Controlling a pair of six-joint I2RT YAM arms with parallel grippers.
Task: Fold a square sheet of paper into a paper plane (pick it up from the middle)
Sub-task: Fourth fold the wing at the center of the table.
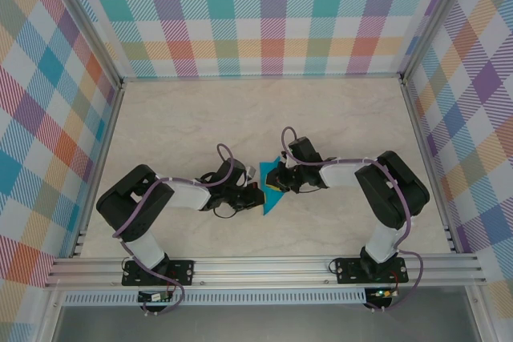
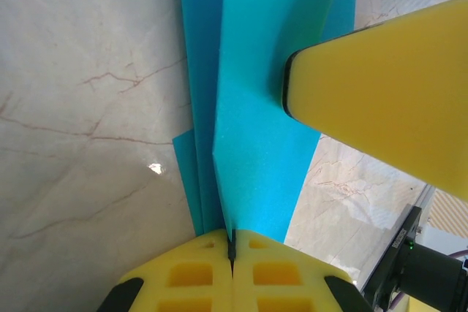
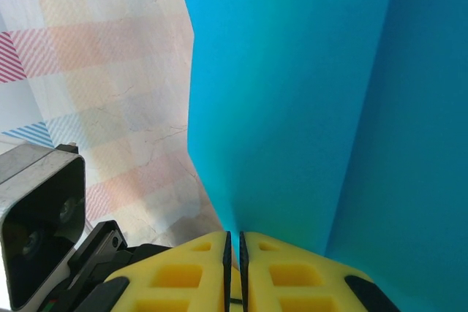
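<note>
One pinch here: my left gripper is clamped tight on the folded paper, with my right gripper part open at the paper, over the table. I'd pull evenly so the crease lands straight, no tearing

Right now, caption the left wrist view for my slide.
Left gripper pinches the folded teal-blue paper sheet over a marbled tabletop; right gripper's yellow finger overlaps it.

The far half of the table lies open. Mid-table, the left claw and right claw crowd the folded paper. Plaid walls hem three sides.
</note>
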